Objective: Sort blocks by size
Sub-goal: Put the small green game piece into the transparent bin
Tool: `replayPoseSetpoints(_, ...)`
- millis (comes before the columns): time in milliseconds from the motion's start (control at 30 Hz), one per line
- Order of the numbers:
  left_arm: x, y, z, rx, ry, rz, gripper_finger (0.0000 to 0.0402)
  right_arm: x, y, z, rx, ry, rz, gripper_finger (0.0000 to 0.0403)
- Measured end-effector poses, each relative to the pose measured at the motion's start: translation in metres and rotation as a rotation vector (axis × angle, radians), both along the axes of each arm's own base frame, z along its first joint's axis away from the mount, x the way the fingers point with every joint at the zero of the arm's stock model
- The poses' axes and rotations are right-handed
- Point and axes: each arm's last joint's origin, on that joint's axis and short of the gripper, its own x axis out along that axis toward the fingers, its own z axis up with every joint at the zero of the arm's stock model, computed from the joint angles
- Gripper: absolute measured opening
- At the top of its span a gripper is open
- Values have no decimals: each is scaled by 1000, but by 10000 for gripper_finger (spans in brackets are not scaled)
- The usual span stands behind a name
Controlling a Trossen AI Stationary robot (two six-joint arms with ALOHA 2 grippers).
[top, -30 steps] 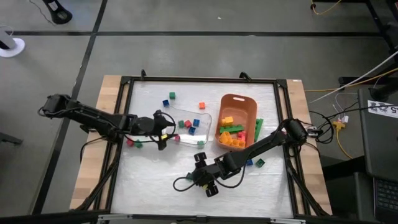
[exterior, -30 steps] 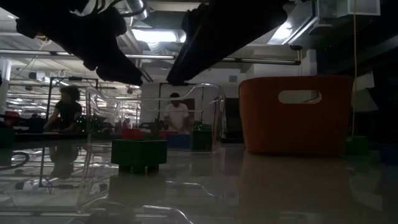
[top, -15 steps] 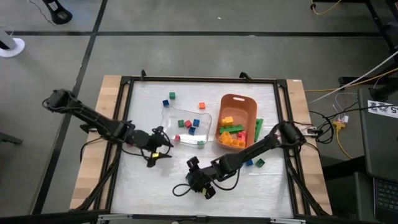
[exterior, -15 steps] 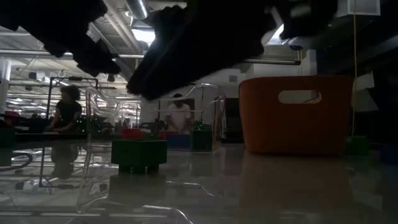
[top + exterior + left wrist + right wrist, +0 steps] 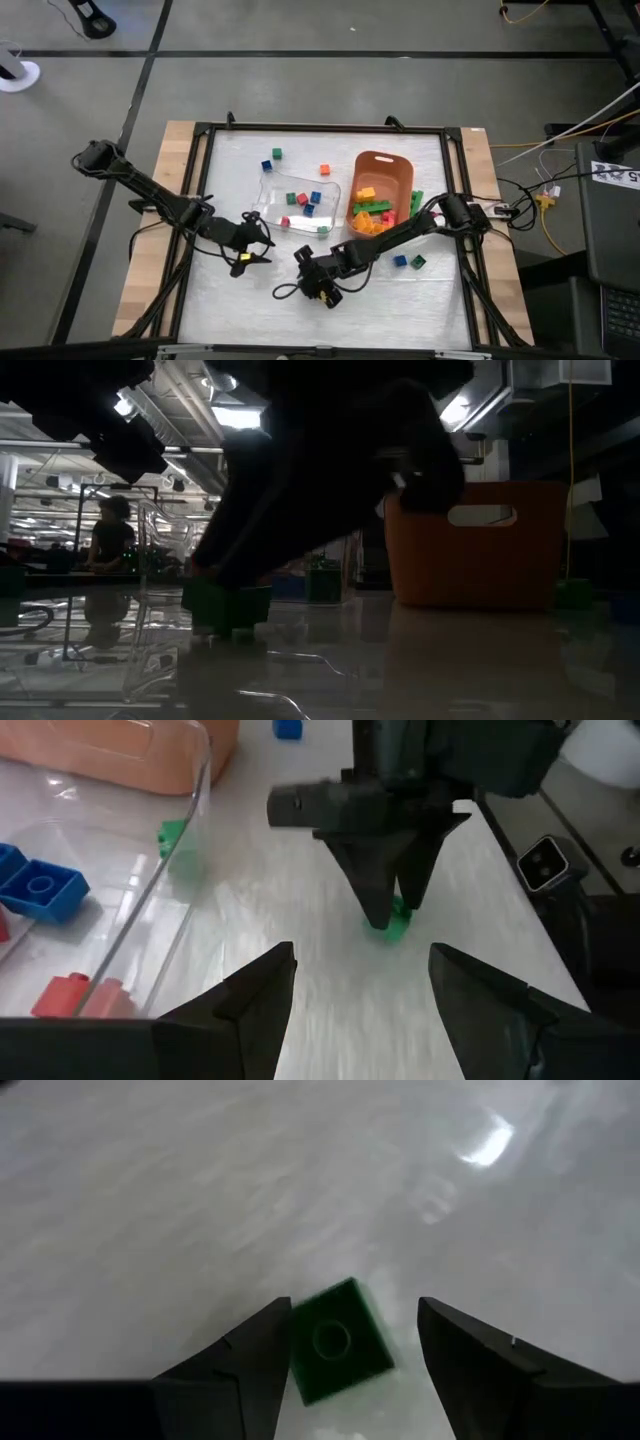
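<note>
A small green cube (image 5: pixel 337 1342) lies on the white table, studs up. My right gripper (image 5: pixel 350 1370) is open and points down over it, with one finger on either side of the cube. The cube and the gripper also show in the left wrist view (image 5: pixel 392 919) and the low view (image 5: pixel 226 604). My left gripper (image 5: pixel 360 995) is open and empty. It sits just left of the right gripper (image 5: pixel 312 272), near the clear tray (image 5: pixel 300 200). The tray holds small blue, red and green blocks. The orange bin (image 5: pixel 380 195) holds larger yellow, orange, green and red bricks. My right gripper has one finger (image 5: pixel 250 1370) close against the green cube's side (image 5: pixel 300 1355), and the other finger stands well apart from it. I cannot tell whether the near finger touches. The fingers come from above and the cube rests flat on the table.
Loose small blocks lie on the table: green (image 5: pixel 277 154), blue (image 5: pixel 266 165) and red (image 5: pixel 325 169) at the far side, blue (image 5: pixel 400 261) and green (image 5: pixel 418 261) near the right. A long green brick (image 5: pixel 416 205) lies beside the bin. People show in the room behind.
My right gripper has gone toward the table's left and down, so its fingers now stand over the green cube. My left gripper has drawn away from the clear tray toward the table's near edge.
</note>
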Motion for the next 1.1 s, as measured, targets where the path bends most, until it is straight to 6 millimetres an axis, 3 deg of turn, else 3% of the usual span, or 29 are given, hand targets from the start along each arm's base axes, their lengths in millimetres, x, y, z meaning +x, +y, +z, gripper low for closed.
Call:
replayPoseSetpoints(733,0,-1,0,-4,2,-1,217,0,-2,-19,73,110,-33,214)
replayPoseSetpoints(967,-5,1,5,28,-15,-22,217,0,-3,-8,85,96,-46,153)
replayPoseSetpoints(1100,-13,6,18,48,28,-22,217,6,-1,12,83,105,-49,130)
